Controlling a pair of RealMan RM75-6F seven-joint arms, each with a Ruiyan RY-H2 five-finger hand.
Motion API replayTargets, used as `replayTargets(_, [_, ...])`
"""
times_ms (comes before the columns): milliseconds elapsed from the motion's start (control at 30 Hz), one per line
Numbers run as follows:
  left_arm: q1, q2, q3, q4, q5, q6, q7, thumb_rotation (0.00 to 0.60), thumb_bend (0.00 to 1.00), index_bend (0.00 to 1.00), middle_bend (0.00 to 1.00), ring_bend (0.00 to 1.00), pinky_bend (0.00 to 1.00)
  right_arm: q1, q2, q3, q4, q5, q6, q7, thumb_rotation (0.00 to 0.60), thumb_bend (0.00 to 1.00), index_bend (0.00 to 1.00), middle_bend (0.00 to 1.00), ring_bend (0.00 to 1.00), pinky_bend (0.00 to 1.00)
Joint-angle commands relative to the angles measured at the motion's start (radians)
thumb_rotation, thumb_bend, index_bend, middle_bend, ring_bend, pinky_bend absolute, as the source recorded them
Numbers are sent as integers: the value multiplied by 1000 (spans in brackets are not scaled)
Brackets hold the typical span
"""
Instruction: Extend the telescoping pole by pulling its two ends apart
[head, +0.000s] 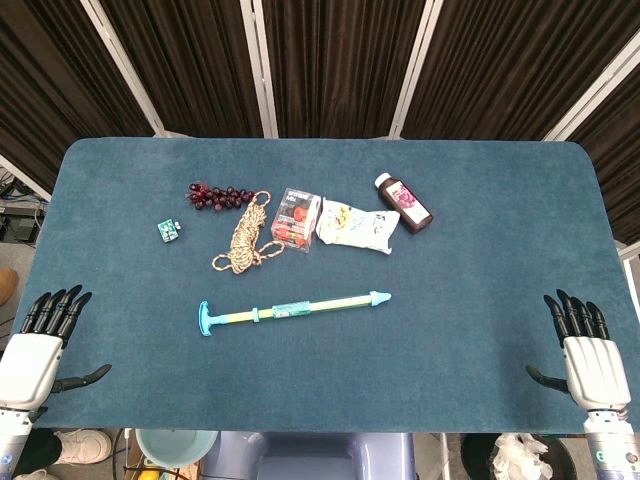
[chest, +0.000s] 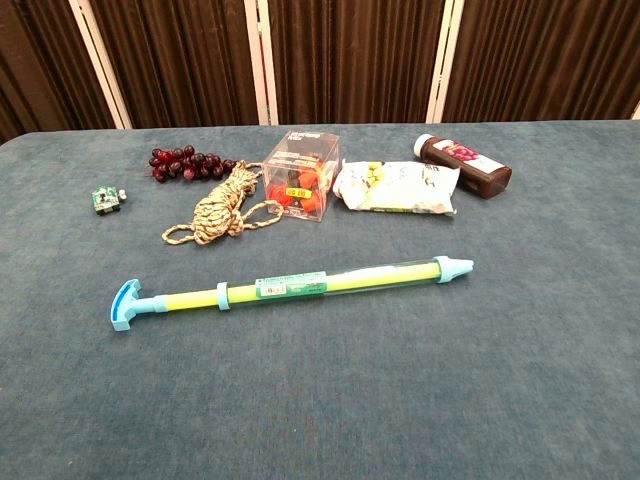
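The telescoping pole (head: 292, 309) (chest: 290, 286) lies flat near the middle of the blue table, running left to right. It is yellow-green with a light blue T-handle at its left end and a light blue nozzle at its right end. My left hand (head: 45, 345) hovers above the table's front left corner, fingers spread, holding nothing. At the front right corner my right hand (head: 582, 350) hovers the same way, fingers apart and empty. Both hands are far from the pole. Neither hand shows in the chest view.
Behind the pole lie a coiled rope (head: 246, 237), dark red grapes (head: 218, 195), a clear box with red contents (head: 296, 219), a white snack bag (head: 357, 227), a dark bottle (head: 404, 203) and a small green item (head: 167, 230). Dark curtains hang behind the table.
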Motion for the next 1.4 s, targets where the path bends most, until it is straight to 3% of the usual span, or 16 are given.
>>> replayTargets(33, [0,0,1,1,0,-1,0,600,65,0,0,0,0,0,1,0,0,1,0,1,600,166,0,0,0,0])
replayTargets(533, [0,0,1,0,1,1,-4,600,65,0,0,0,0,5,1,1,-10,0,-9,3,600,166,2,0,0,0])
replayTargets(600, [-1,-1,1,1,0,1,-6,600,65,0,0,0,0,11,-3,3,-11,-5,-14,-2,600,165,27,0,0,0])
replayTargets(733, [-2,0,3,1,-3,-5,-10,600,66,0,0,0,0,32,-18,13,-17,-22,-21,-15,600,167,168,22,0,0])
replayTargets(967, [-6,3,4,-4,-2,-10,-14,600,65,0,0,0,0,109,-73,51,-43,-10,-93,-112,600,202,407,162,51,0])
replayTargets(1400, [-5,6,7,-7,-2,-11,-23,600,65,0,0,0,0,254,-304,92,-8,101,-245,-379,600,243,455,201,58,0])
